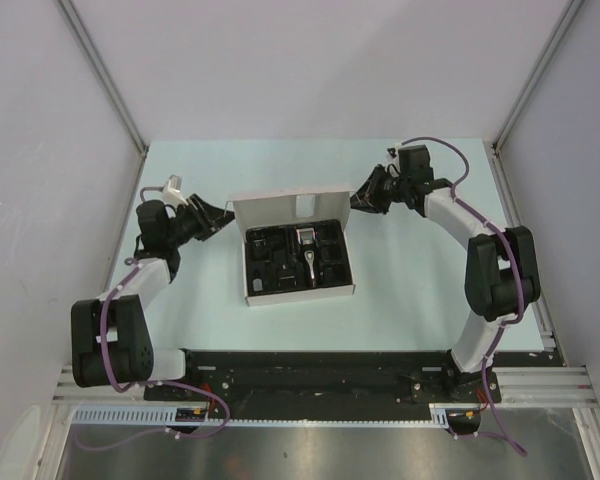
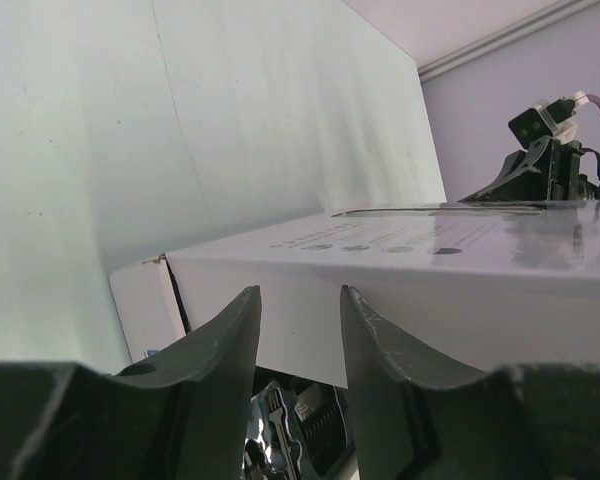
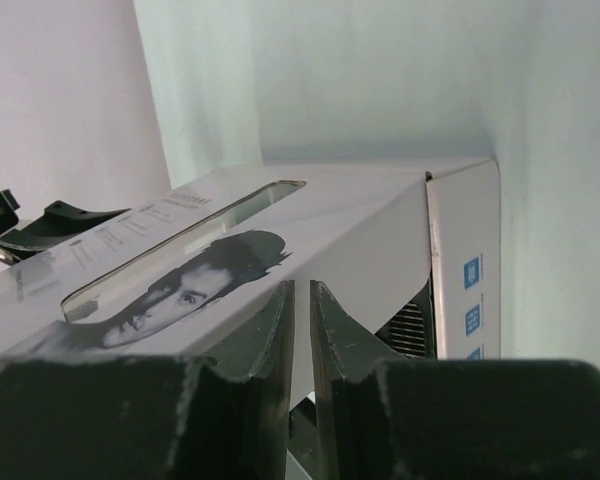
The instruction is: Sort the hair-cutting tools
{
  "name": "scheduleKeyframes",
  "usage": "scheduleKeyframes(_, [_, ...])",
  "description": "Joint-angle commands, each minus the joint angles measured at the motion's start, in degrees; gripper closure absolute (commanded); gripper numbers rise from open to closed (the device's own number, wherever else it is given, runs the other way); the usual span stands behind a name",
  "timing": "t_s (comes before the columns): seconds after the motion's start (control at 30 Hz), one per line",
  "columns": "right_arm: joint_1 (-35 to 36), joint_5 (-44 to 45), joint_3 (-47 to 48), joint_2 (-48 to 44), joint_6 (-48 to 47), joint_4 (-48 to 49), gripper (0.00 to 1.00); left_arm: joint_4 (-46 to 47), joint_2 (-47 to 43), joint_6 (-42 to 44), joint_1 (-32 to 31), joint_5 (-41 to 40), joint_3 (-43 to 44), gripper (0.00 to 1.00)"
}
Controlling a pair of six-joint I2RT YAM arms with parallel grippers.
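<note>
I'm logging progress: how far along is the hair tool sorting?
Done: the clipper and other black pieces all lie in the white box. In hand: both arms' jaws are at the lid's ends, left open, right nearly closed. No tool is held. To do: shut the lid, which is still up.

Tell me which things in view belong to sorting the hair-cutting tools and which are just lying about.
Part of the job:
- electric clipper, lying in the tray
- dark pieces beside it, too dim to tell apart

- white box, lid standing open
- black tray inside it

Just there:
- nothing
</note>
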Motion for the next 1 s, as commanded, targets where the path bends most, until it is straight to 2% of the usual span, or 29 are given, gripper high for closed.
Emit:
scheduleKeyframes(0.0, [1.9,1.6,-1.8,-3.1,-1.3,-3.2,0.84,2.0,-3.6,-2.2,-2.3,1.5,-2.0,0.57])
scheduleKeyframes(0.7, [2.8,4.8,-6.6,-5.5,-1.6,-4.0,0.84,0.3,-7.1,-4.1,-2.3,-3.3,-9.6,0.57])
scheduleKeyframes(0.9, [2.7,10.6,-6.9,-6.9,-3.1,-7.7,0.84,-5.7,-8.8,-3.0,-2.2,-8.6,-10.4,0.57])
scheduleKeyframes(0.97, [2.9,12.1,-6.8,-7.9,-3.6,-8.8,0.84,-11.1,-10.0,-1.3,-2.3,-14.2,-10.2,0.59])
